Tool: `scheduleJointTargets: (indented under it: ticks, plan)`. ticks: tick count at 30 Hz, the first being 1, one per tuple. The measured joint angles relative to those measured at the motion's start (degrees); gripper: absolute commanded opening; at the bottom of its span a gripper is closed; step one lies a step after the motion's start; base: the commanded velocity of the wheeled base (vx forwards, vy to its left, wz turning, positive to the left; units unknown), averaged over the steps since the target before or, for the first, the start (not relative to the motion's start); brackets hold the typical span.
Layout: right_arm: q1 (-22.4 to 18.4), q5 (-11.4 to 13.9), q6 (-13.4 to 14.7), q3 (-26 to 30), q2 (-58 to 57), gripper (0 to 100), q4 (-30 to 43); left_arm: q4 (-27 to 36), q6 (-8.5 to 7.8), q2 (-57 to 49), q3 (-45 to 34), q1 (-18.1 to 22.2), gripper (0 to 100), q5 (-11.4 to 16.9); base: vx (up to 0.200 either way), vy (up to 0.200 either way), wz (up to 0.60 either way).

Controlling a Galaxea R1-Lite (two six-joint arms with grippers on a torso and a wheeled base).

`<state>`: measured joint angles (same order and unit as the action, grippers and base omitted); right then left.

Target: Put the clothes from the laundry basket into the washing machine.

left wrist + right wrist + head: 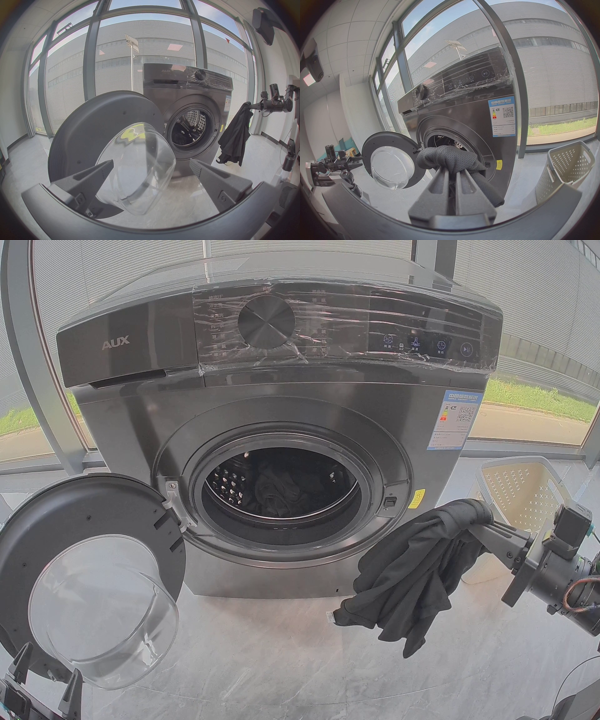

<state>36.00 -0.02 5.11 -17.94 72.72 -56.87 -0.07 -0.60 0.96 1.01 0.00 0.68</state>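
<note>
Mid-carry: my R hand (pixel 486 529) clenched on black garment (pixel 412 571), frame right, near laundry basket (pixel 525 490). L hand (pixel 151 162) released, lower left. Next prob: swing left into washing machine drum (pixel 228 480), let go.

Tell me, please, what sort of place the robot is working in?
Likely a laundry test area rather than a home: a front-loading washing machine with film on its panel, a laundry basket on the floor, and tall windows facing a large building.
</note>
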Motion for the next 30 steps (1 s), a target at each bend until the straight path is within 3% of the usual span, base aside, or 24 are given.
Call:
scheduleJointTargets:
  ticks: [21,26,30]
  plan:
    - [0.1,0.0,0.0,0.9,0.5,0,0.0,0.0,0.00,0.0,0.0,0.0,100,0.0,0.000,0.000,0.00]
    - [0.1,0.1,0.0,1.1,0.7,0,-0.1,0.0,0.00,0.0,0.0,0.0,100,0.0,0.000,0.200,0.00]
    - [0.0,0.0,0.0,1.2,0.9,0,-0.1,0.0,-0.02,0.0,0.0,0.0,100,0.0,0.000,0.000,0.00]
